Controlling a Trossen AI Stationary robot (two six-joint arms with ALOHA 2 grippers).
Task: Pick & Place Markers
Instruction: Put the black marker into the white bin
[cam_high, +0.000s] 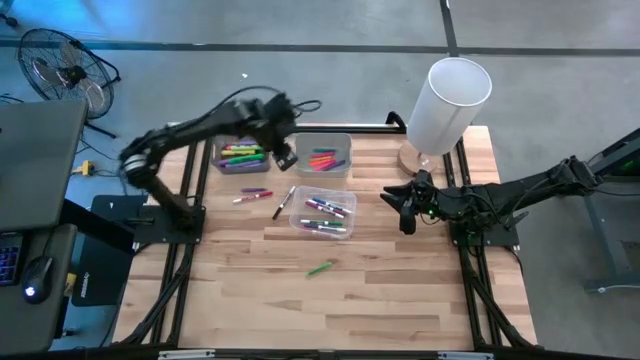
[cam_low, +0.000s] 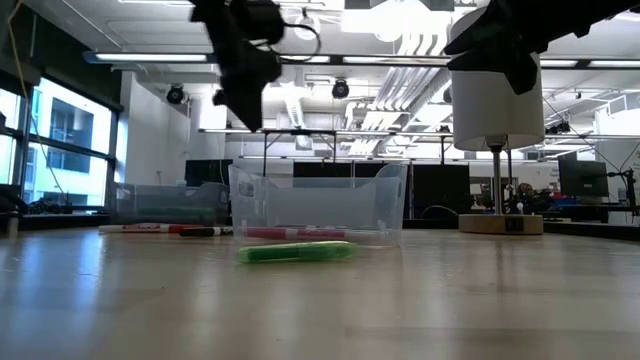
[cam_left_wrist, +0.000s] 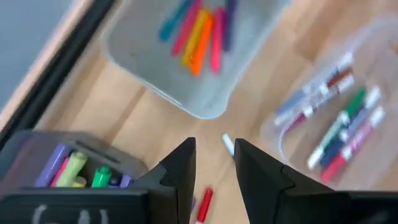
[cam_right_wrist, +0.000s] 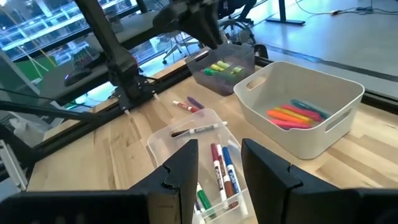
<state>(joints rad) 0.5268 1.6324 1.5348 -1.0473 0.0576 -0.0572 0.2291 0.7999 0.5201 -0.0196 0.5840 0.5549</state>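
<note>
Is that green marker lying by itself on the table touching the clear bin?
Apart. The high view shows the green marker alone on bare wood, a clear stretch of table separating it from the clear bin.

No legible text, seemingly

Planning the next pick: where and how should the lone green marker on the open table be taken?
Grip the green marker at mid-barrel, coming straight down from above, fingers closing across its thin width. It lies flat on bare wood, apart from the bins, so both sides are free.
</note>
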